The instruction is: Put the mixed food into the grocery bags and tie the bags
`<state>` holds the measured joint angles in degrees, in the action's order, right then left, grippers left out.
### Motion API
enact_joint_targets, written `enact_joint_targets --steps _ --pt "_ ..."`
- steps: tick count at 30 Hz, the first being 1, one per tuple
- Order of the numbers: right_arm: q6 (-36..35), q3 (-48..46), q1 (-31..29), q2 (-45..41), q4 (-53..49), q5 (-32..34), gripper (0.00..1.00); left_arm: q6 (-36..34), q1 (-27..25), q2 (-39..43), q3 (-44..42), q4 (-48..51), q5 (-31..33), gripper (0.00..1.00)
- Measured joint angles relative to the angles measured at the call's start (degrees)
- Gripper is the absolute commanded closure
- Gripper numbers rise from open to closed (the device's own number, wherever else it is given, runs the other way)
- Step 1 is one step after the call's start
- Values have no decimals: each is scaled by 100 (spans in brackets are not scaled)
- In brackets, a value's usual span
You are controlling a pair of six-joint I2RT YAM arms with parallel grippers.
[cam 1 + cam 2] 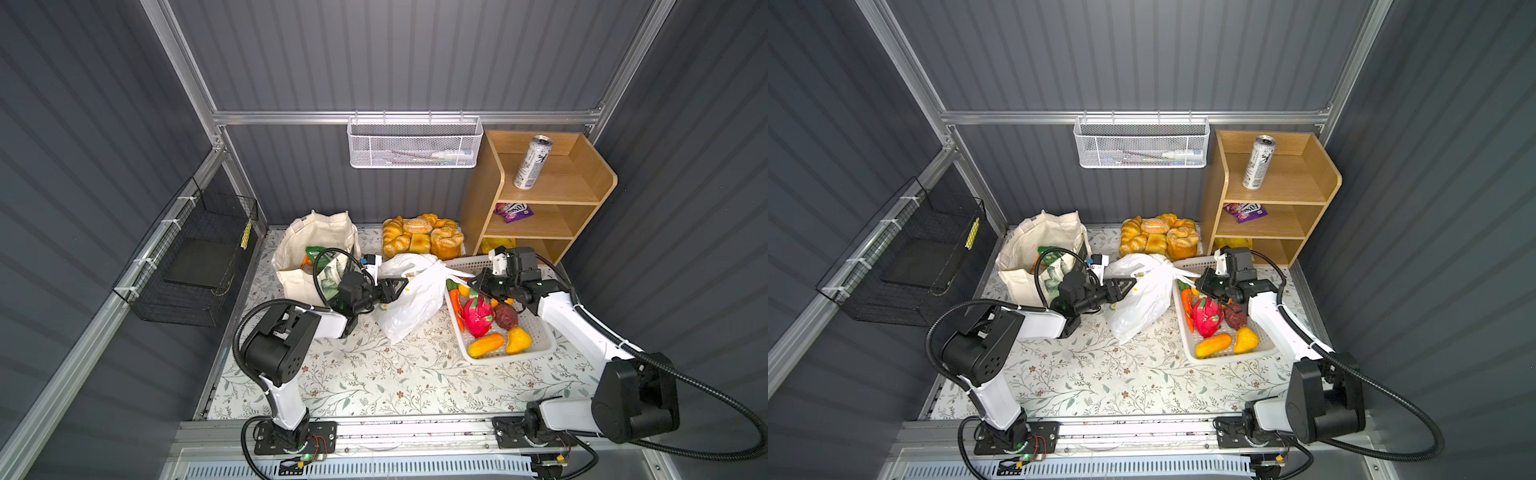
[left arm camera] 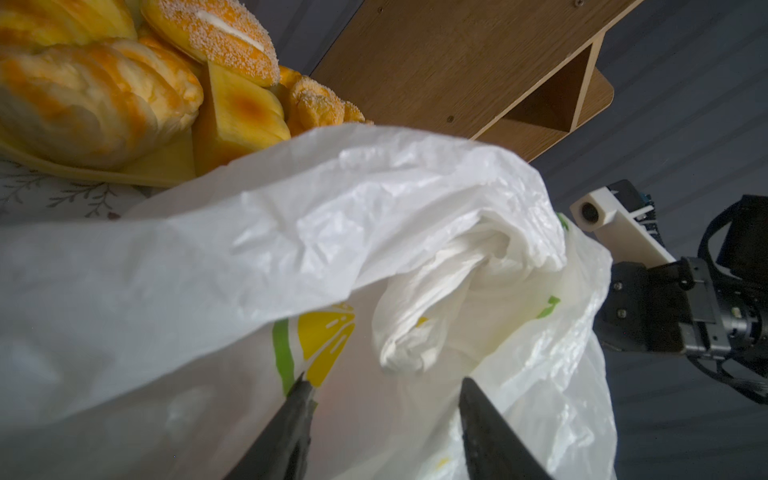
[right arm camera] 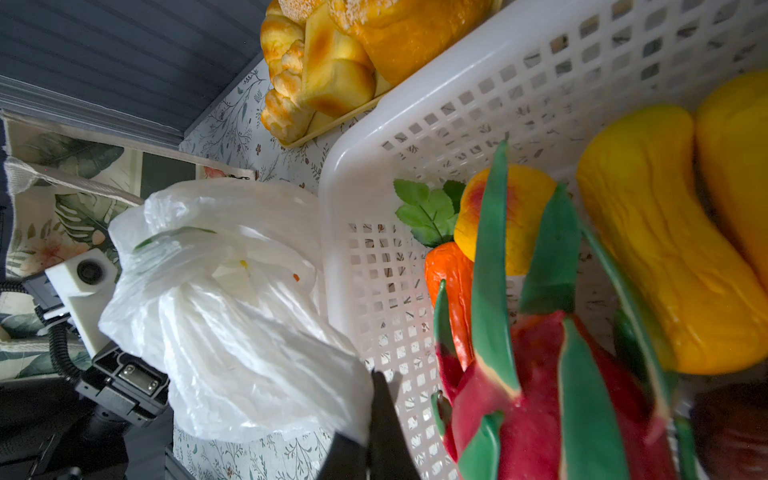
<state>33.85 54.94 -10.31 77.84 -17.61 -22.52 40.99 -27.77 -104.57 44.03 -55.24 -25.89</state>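
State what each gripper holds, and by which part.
The right gripper is shut on the plastic bag, pinching a handle strip at its top. The left gripper is open, facing the bag, gripping nothing.

Bread rolls (image 1: pixel 422 239) beside white basket (image 1: pixel 536 328) with dragon fruit (image 1: pixel 478 316), perhaps carrot (image 1: pixel 455 298)

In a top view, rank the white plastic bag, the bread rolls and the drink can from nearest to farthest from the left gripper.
From the left gripper:
1. plastic bag, right at its fingertips, mid-table.
2. bread rolls, behind it, near the back wall.
3. drink can, atop the wooden shelf, far right rear.
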Motion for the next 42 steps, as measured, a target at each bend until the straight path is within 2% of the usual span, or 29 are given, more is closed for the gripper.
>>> enact_joint_targets --steps 6,10,15,18,20,21,22,24,27,30,36,39,42 --pt "-2 -35 -22 0 4 0 100 350 0 -544 365 -708 -9 43" --pt "-4 -52 -26 0 2 -2 100 568 -4 -798 555 -981 -61 48" --pt "-4 -55 -44 2 7 -2 100 761 -11 -929 675 -1178 -203 50" --pt "-4 -55 -52 2 9 -2 100 828 -79 -946 708 -1213 -295 56" --pt "-2 -55 -52 13 15 -4 100 887 -127 -946 726 -1215 -354 63" --pt "-2 -52 -52 22 20 -2 100 909 -151 -946 730 -1217 -378 70" --pt "-2 -55 -52 31 24 -2 100 929 -170 -946 732 -1224 -396 84" --pt "-2 -55 -52 33 24 -2 100 960 -195 -946 737 -1235 -446 99" --pt "-4 -52 -52 33 24 -2 100 964 -221 -940 737 -1233 -463 100" --pt "-2 -50 -50 31 24 50 100 857 -227 -721 737 -782 -413 100" --pt "26 13 125 -28 13 284 100 227 -208 741 1043 796 -201 100" --pt "83 13 345 -116 133 256 100 50 -168 1222 1191 1054 -225 100" --pt "120 13 437 -184 299 138 100 9 -52 1327 1115 1211 -267 100"
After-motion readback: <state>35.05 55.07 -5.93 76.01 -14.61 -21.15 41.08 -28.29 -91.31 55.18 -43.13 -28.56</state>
